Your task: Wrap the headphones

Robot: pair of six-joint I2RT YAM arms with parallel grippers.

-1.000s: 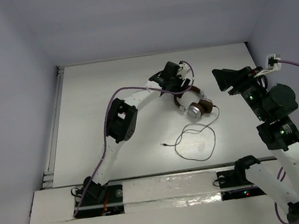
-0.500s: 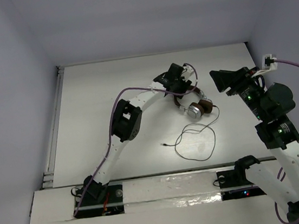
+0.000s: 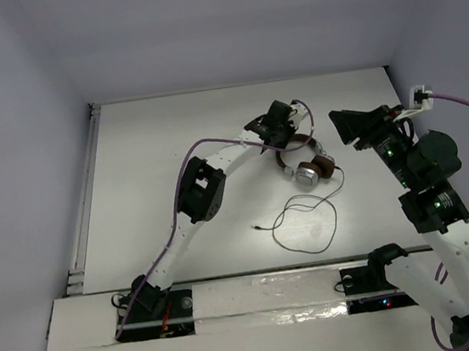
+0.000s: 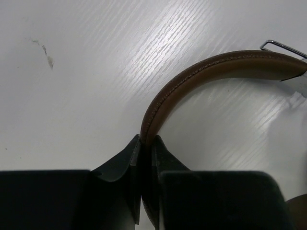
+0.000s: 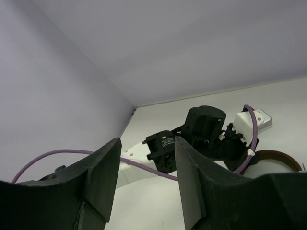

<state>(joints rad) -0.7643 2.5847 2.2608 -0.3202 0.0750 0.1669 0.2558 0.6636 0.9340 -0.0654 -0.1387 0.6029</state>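
- looping loose on the white wood-grain table (image 3: 173, 166), nearest the arm bases: the long thin dark cord (image 3: 320, 232) of the headphones. one open coil, free plug end (image 3: 260, 225) pointing left, nothing wound yet.
- just beyond the coil: the small over-ear headphones (image 3: 306, 169) with brown pads and silver metal ear cups (image 3: 305, 175), resting on the table right of centre. the cord climbs to the cups on their right side.
- beyond the cups: the curved brown leather-like headband (image 4: 216, 69), arching away toward the far left. the wrist view shows it standing on edge.
- black two-finger left gripper (image 4: 146, 143) is clamped on that headband near the top of the arch, one of its fingers (image 4: 120, 165) on each side of the strap and no gap showing.
- black two-finger right gripper (image 5: 146, 143) has its fingers spread apart and holds nothing. it hangs above the table just right of the headphones, well above the band and aimed left at them.
- key relation: the cord lies on the near side of the headphones, toward the bases and between the two arms. the long axis of the headphones runs from the near-right cups to the far-left band.
- judgement: the left arm is busy pinning the band, so the free right gripper is the one for the cord. it would have to drop and come nearer, toward the coil.
- risk: the thin cord lies flat on the table and looks hard to pinch.
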